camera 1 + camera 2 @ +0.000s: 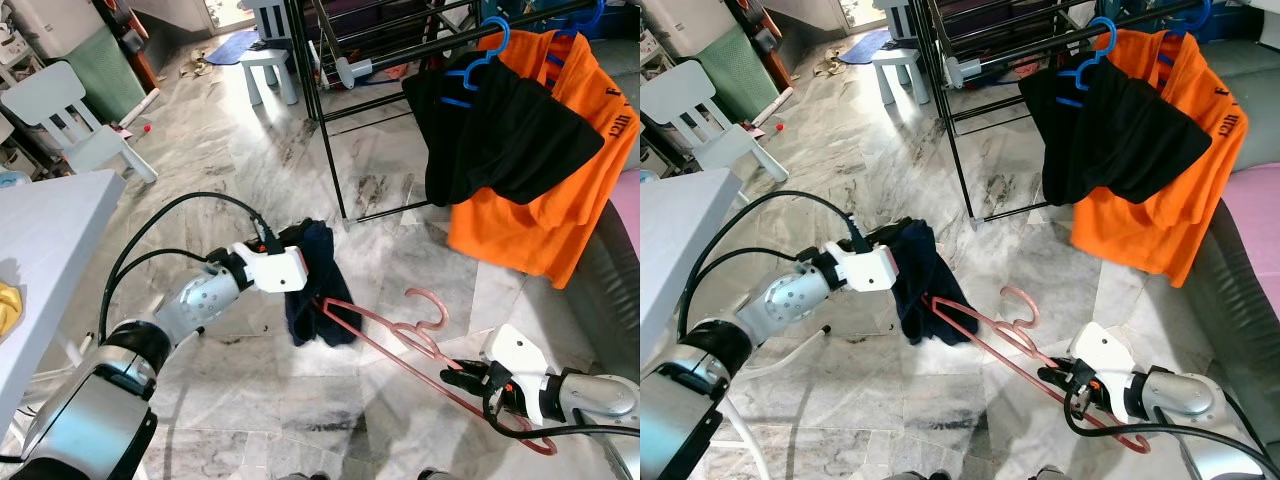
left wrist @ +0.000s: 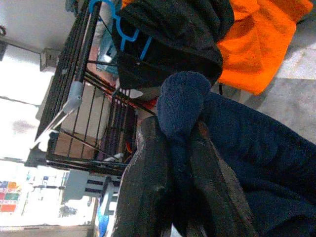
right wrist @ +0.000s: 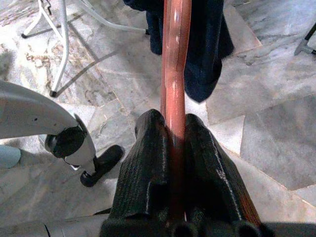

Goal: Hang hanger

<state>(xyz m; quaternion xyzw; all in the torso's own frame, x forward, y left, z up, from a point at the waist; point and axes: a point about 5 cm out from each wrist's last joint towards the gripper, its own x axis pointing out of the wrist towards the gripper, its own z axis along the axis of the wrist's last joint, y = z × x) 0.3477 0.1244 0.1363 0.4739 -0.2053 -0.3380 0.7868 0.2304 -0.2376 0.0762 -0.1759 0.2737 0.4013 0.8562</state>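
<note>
A pink hanger (image 1: 400, 340) is held low over the marble floor, its hook (image 1: 432, 303) pointing up. My right gripper (image 1: 462, 378) is shut on one of its sloping upper bars, and the bar runs between the fingers (image 3: 148, 163) in the right wrist view. One end of the hanger sits inside a navy garment (image 1: 318, 285). My left gripper (image 1: 300, 262) is shut on that garment's top edge, bunched between its fingers (image 2: 148, 187). A black drying rack (image 1: 330, 100) stands behind, carrying a black shirt (image 1: 500, 130) on a blue hanger (image 1: 480, 60) and an orange shirt (image 1: 560, 170).
A white table (image 1: 50, 250) stands at my left. White child chairs (image 1: 70, 115) and a small stool (image 1: 268, 68) are farther back. A grey sofa edge (image 1: 610, 280) is at the right. Open marble floor lies between me and the rack.
</note>
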